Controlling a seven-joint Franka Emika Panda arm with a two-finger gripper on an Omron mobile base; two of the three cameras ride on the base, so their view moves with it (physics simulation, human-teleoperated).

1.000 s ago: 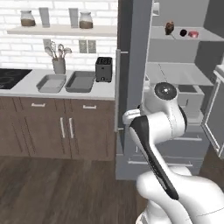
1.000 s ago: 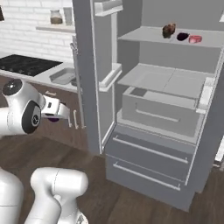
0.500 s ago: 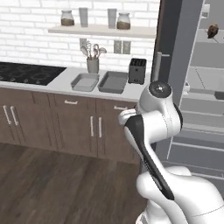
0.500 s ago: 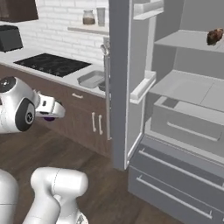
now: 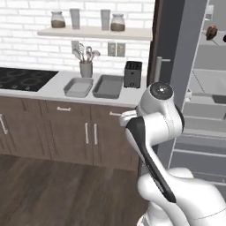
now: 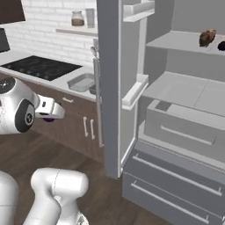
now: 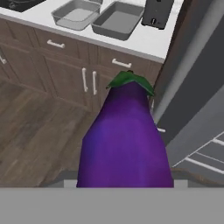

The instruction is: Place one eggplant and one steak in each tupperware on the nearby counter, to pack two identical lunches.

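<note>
Between the earlier frames and the present ones the base has been driven and turned leftward, so that the whole scene has shifted: the table with its trays has been brought nearer the centre of the left base view, and the open refrigerator has been pushed to the right.

From left to right in the left base view are shown the black stovetop, the light grey tupperware, the darker tupperware, a black toaster, and the refrigerator with a brown steak on its upper shelf. Both trays appear empty.

In the hand view the bright purple eggplant is seen large and close, stem end away from the camera, carried over the floor short of the trays. The jaws are clamped on the eggplant; the gripper is held beside the arm's elbow in the right base view.

Possible faults, as judged: the eggplant may slip from the grip during travel, being glossy and tapered; it may be released short of the table edge; or both eggplants may be placed in one tray.
</note>
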